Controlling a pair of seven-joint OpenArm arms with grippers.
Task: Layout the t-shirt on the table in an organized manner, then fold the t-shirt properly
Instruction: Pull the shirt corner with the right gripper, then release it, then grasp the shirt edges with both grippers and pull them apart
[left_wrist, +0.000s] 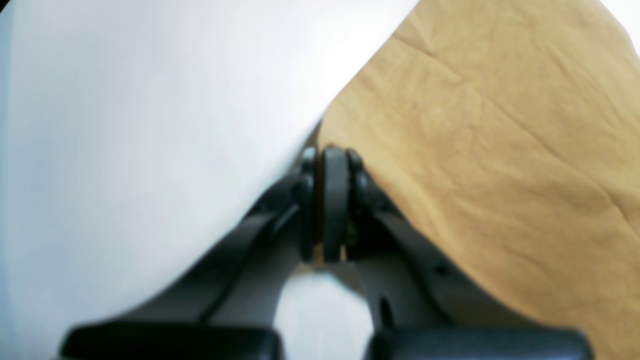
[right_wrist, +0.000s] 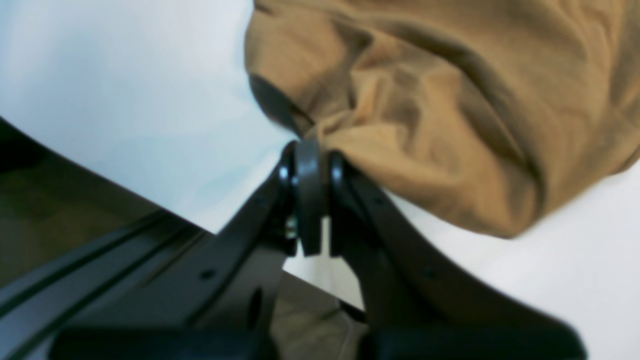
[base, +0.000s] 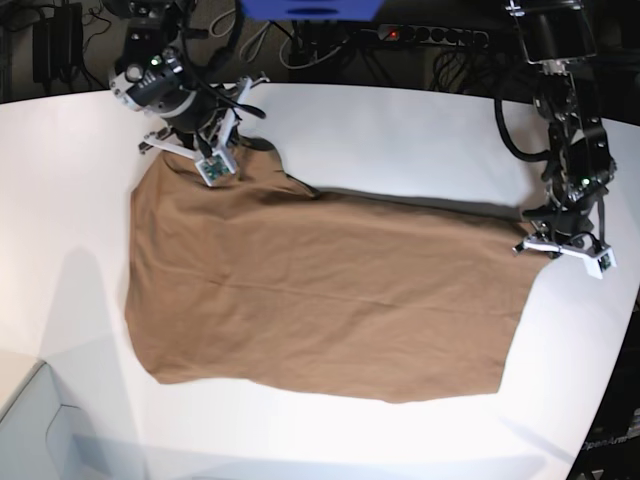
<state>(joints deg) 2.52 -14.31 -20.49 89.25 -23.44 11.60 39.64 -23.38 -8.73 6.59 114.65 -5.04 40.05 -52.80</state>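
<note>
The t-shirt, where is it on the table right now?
In the base view the t-shirt lies spread across the middle of the table, its upper left corner pinched by the right gripper and its right corner by the left gripper.

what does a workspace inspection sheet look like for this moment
surface: white table, curved edge, bare around the cloth
job's things: tan t-shirt spread mostly flat, bunched at the right end effector
clutter: pale grey box corner at the near edge
end effectors: left end effector shut on the shirt's edge; right end effector shut on gathered cloth
cables: black cables and a power strip behind the table
surroundings: blue object at the back
</note>
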